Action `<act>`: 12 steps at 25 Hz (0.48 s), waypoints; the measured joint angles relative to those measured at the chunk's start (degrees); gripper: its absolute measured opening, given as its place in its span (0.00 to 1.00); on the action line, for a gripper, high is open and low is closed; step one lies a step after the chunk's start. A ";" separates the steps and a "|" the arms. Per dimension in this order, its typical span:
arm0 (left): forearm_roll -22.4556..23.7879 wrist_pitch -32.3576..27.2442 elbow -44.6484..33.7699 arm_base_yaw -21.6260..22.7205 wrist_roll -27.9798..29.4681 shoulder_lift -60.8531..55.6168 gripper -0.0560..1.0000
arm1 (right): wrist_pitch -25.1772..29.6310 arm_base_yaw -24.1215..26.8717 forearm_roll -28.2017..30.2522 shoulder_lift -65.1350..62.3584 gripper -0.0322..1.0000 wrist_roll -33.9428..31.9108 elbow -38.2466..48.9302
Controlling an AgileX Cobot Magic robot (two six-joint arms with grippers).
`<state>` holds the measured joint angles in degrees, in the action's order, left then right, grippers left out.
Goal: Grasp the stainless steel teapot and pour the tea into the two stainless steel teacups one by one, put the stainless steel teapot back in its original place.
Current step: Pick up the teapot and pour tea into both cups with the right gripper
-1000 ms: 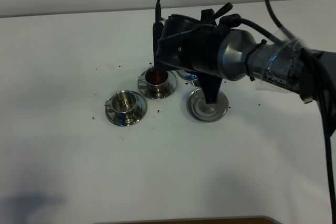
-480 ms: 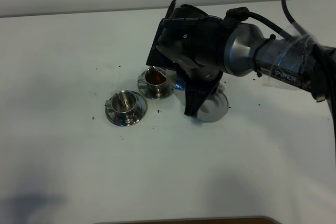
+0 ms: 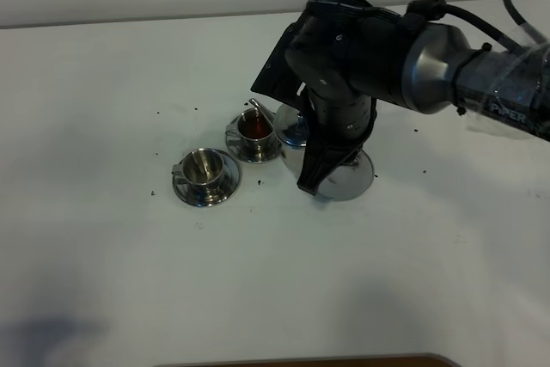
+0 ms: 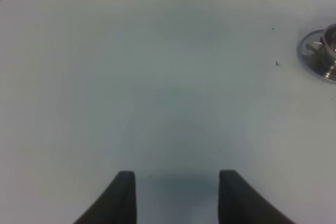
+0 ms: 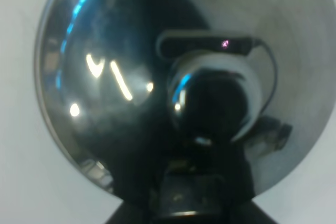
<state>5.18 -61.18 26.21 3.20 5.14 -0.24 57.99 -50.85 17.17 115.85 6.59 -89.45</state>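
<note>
- White worktop (image 3: 103, 281), speckled with dark crumbs.
- Right claw (image 5: 181, 209): fingers mostly hidden. The stainless steel teapot (image 3: 292, 125) hangs tilted clear of its round base (image 3: 351, 180), so I judge it clamped on the pot.
- Left claw (image 4: 177, 192): apart, empty, well away.
- Spout sits over the rear teacup (image 3: 268, 137), which holds tea (image 3: 254, 127).
- Empty teacup (image 3: 204, 169) lies front-left of the spout, so I expect the next pour to go that way.
</note>
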 joint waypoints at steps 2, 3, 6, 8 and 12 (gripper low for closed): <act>0.00 0.00 0.00 0.00 0.00 0.00 0.46 | -2.82 0.57 -1.04 -0.61 0.22 -0.19 2.05; 0.00 0.00 0.00 0.00 0.00 0.00 0.46 | -4.07 0.83 -1.36 -0.64 0.22 -0.19 2.82; 0.00 0.00 0.00 0.00 0.00 0.00 0.46 | -5.47 1.07 -1.76 -0.64 0.22 -0.36 3.80; 0.00 0.00 0.00 0.00 0.00 0.00 0.46 | -5.74 1.07 -1.66 -1.01 0.22 -0.01 3.85; 0.00 0.00 0.00 0.00 0.00 0.00 0.46 | -3.95 -0.10 -0.31 -2.86 0.22 2.64 3.85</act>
<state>5.18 -61.18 26.21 3.20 5.13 -0.24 54.04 -50.95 16.86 112.99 9.22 -85.60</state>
